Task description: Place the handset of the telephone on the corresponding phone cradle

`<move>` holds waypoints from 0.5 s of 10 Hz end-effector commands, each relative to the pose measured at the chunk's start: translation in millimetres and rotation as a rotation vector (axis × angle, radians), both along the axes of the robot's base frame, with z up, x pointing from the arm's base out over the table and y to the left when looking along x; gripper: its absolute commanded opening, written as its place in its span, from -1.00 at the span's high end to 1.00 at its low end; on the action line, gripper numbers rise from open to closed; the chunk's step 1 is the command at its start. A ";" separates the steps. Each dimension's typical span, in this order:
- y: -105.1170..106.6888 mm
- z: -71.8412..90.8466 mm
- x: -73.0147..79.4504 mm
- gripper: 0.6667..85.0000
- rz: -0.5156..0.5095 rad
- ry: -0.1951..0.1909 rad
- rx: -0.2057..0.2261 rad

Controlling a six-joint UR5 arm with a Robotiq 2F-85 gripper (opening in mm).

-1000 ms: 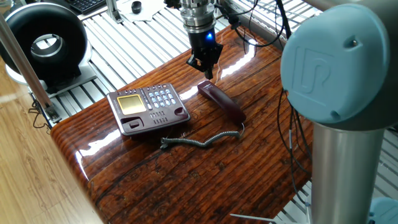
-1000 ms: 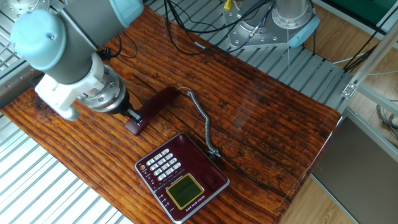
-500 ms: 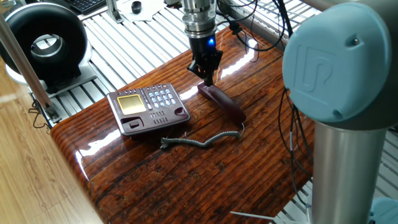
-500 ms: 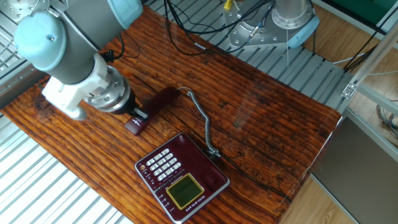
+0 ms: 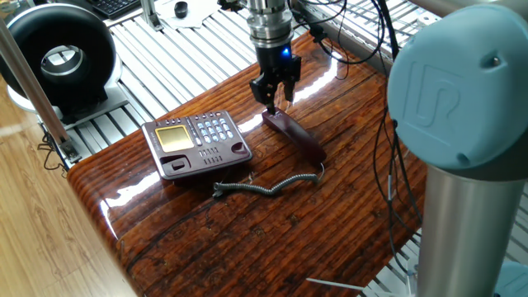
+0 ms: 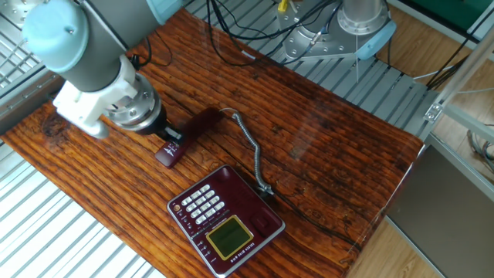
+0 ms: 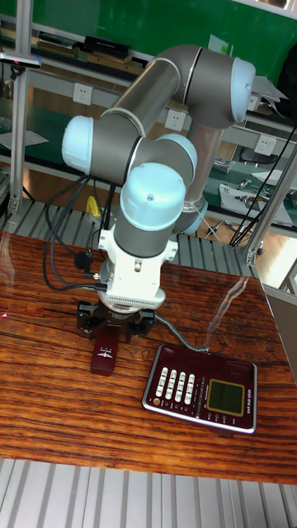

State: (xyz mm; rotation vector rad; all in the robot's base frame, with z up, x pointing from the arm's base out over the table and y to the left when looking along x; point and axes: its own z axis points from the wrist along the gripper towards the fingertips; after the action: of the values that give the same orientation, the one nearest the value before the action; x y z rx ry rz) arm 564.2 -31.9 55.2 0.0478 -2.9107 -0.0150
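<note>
The dark maroon handset (image 5: 294, 136) lies flat on the wooden table, to the right of the telephone (image 5: 196, 143). Its grey coiled cord (image 5: 264, 187) runs to the base's near edge. The phone cradle (image 5: 206, 162) is the bare maroon trough along that edge. My gripper (image 5: 273, 101) is open and hangs just over the handset's far end, holding nothing. The other fixed view shows my gripper (image 6: 170, 139) over that end of the handset (image 6: 185, 135), up and left of the telephone (image 6: 226, 218). In the tall view my gripper (image 7: 115, 326) spreads its fingers above the handset (image 7: 105, 353).
A black ring-shaped device (image 5: 58, 58) stands on the slatted metal bench at the back left. Cables (image 5: 346, 33) trail behind the table. My arm's large blue-grey joint (image 5: 454, 91) fills the right foreground. The table edge (image 5: 99, 214) runs along the left.
My gripper has opened wider over the handset's far end. Handset, cord and telephone have not moved.
</note>
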 end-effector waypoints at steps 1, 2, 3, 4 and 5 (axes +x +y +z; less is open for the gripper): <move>13.9 -16.5 -1.4 -1.00 -0.070 -0.029 -0.004; 9.3 -22.1 -3.5 -1.00 -0.070 -0.027 -0.002; 2.9 -26.5 -7.1 -1.00 -0.072 -0.021 -0.004; -8.9 -29.5 -8.7 -1.00 -0.068 -0.023 -0.024; -14.3 -30.5 -11.4 -1.00 -0.064 -0.017 -0.023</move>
State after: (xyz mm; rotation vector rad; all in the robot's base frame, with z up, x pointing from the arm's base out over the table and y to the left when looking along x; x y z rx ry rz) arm 557.7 -35.9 32.7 -0.0298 -2.9281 0.0067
